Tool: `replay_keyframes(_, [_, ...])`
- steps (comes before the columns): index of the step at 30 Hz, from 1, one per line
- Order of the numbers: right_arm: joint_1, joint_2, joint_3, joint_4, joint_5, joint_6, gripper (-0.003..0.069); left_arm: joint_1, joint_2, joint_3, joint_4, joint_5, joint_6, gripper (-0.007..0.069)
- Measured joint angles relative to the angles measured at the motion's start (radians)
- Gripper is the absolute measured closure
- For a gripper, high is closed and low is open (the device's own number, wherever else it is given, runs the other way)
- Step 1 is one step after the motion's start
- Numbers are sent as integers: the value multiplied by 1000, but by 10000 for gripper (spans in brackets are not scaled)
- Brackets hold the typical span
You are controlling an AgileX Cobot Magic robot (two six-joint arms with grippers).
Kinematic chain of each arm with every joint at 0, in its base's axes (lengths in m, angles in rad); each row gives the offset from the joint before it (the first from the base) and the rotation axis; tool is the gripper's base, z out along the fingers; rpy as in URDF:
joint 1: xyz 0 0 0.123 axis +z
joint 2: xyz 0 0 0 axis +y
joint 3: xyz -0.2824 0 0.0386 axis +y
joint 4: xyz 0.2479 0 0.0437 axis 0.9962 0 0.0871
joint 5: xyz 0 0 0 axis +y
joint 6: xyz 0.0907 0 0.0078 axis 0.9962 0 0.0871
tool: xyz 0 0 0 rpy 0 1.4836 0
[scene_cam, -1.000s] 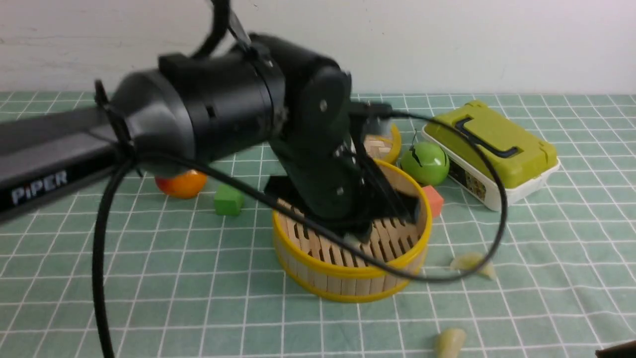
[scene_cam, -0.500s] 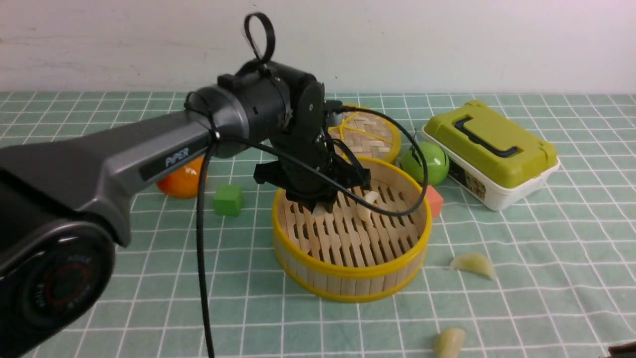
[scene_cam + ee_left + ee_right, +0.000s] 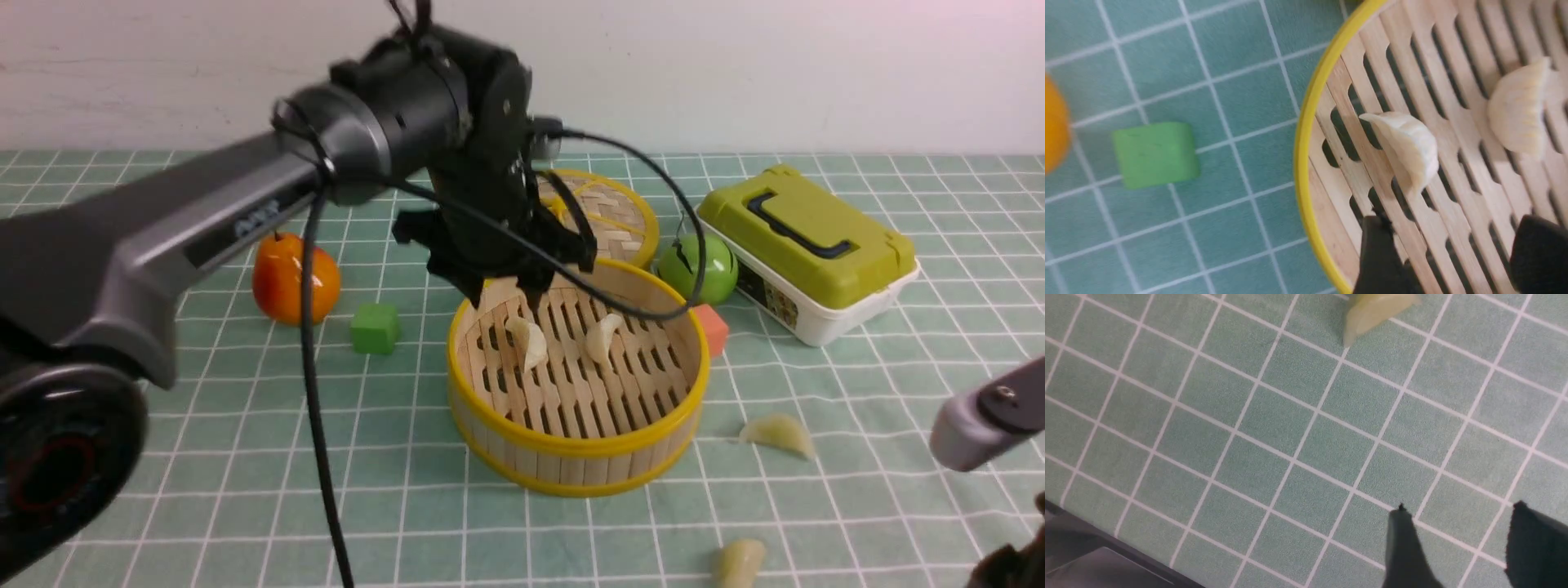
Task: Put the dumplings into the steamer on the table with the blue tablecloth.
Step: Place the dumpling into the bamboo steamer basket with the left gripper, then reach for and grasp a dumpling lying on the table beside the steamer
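The steamer (image 3: 571, 447) stands mid-table on the blue tablecloth (image 3: 245, 457). Two dumplings (image 3: 526, 339) (image 3: 602, 336) lie on its slatted floor, also seen in the left wrist view (image 3: 1408, 147) (image 3: 1519, 110). My left gripper (image 3: 504, 292) hangs open and empty just above the steamer's back-left part, fingertips over the slats (image 3: 1451, 220). Two more dumplings (image 3: 777, 433) (image 3: 741, 562) lie on the cloth to the steamer's right and front right. My right gripper (image 3: 1459, 506) is open over bare cloth, a dumpling (image 3: 1376, 310) some way beyond its fingertips.
An orange fruit (image 3: 295, 278) and a green cube (image 3: 375, 328) sit left of the steamer. Behind it are a woven lid (image 3: 608, 216), a green apple (image 3: 698, 268), a red-orange block (image 3: 713, 328) and a green-lidded box (image 3: 808, 249). A black cable (image 3: 314, 425) hangs from the left arm.
The left gripper has opened, leaving a second dumpling on the steamer floor, and has risen. The right arm has come into the front view at the lower right.
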Motion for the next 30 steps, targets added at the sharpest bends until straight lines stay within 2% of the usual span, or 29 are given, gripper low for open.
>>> replay_keyframes(5, [0,152,-83,80,-7,-31,185,1,-173,-10,14,94,55,333])
replay_keyframes(10, [1,317,-148,210,-51,-86,169,8,-378,167,25,107,62,560])
replay_keyframes(13, [16,381,-153,208,-77,-89,170,9,-470,286,22,98,62,631])
replay_keyframes(18, [71,529,-170,162,-126,-44,171,9,-692,614,-31,-8,59,638])
replay_keyframes(22, [80,641,-221,106,-206,65,171,9,-857,813,-55,-38,59,638])
replay_keyframes(26, [80,730,-258,25,-247,211,171,9,-1010,942,-58,-66,59,638])
replay_keyframes(30, [80,790,-266,-2,-280,288,173,9,-1121,990,-55,-102,59,638])
